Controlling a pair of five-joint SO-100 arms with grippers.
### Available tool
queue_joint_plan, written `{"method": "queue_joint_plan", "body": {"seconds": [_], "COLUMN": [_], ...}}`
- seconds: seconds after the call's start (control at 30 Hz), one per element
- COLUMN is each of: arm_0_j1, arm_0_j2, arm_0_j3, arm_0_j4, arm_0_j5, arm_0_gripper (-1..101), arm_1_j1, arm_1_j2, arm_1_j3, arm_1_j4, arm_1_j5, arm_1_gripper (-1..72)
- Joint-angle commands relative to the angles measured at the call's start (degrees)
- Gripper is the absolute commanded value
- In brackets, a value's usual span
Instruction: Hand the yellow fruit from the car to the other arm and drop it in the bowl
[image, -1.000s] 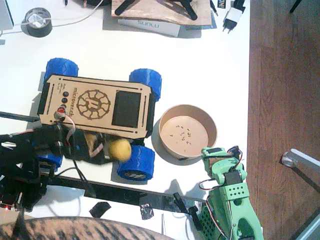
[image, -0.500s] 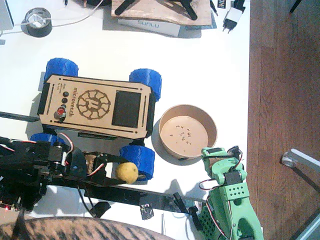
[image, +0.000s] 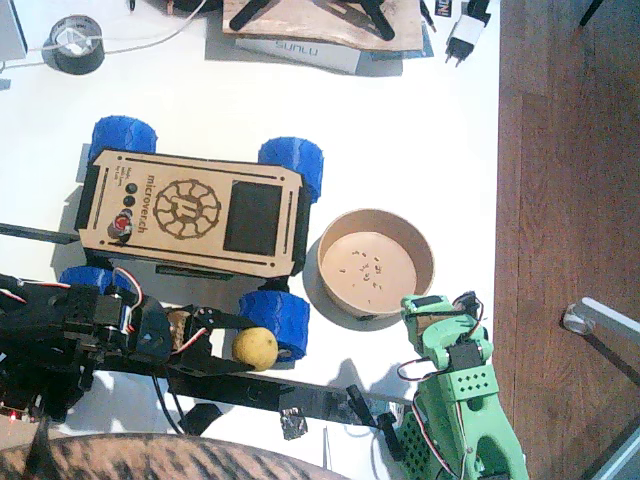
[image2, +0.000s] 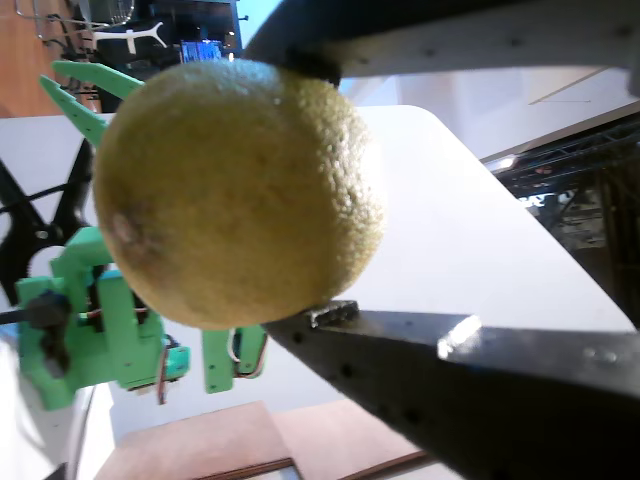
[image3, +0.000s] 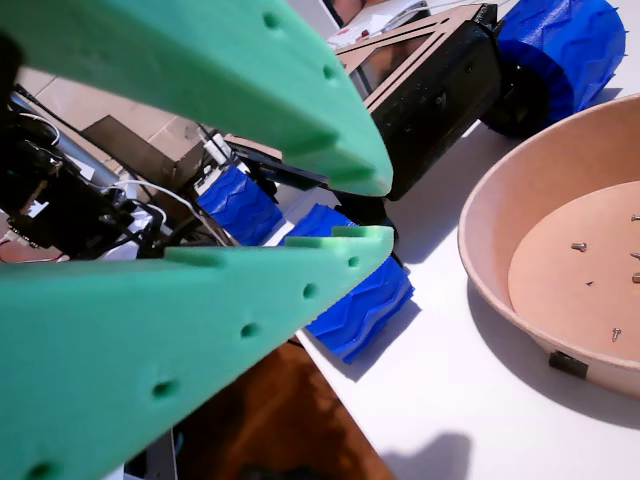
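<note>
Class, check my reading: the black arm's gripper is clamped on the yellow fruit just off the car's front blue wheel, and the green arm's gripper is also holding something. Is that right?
Not quite. The left gripper does clamp the yellow fruit beside the car. But the right gripper holds nothing: in a wrist view the space between its green fingers is empty, beside the bowl.

The fixed view is looking straight down on the counter (image: 400, 120) from well above, while a wrist view is peering close past the black fingers (image2: 480, 390) toward the green arm (image2: 90, 320), and another is facing the car (image3: 430, 80) and bowl (image3: 500, 220), both shared with the overhead.
</note>
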Motion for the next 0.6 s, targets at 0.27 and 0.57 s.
{"method": "queue_joint_plan", "body": {"seconds": [0.27, 0.57], "arm_0_j1": [0.44, 0.35], "arm_0_j2": [3.16, 2.46], "arm_0_j3": [-0.79, -0.79], "arm_0_j4": [-1.67, -1.76], "arm_0_j5": [-0.88, -0.88], "arm_0_gripper": [0, 0], "arm_1_j1": [-0.53, -27.51], "arm_1_j2": [0.26, 2.55], "arm_1_j3": [-2.81, -9.14], "arm_1_j4": [0.44, 9.23], "arm_1_j5": [-0.7, -28.3], "arm_1_gripper": [0.1, 0.0]}}
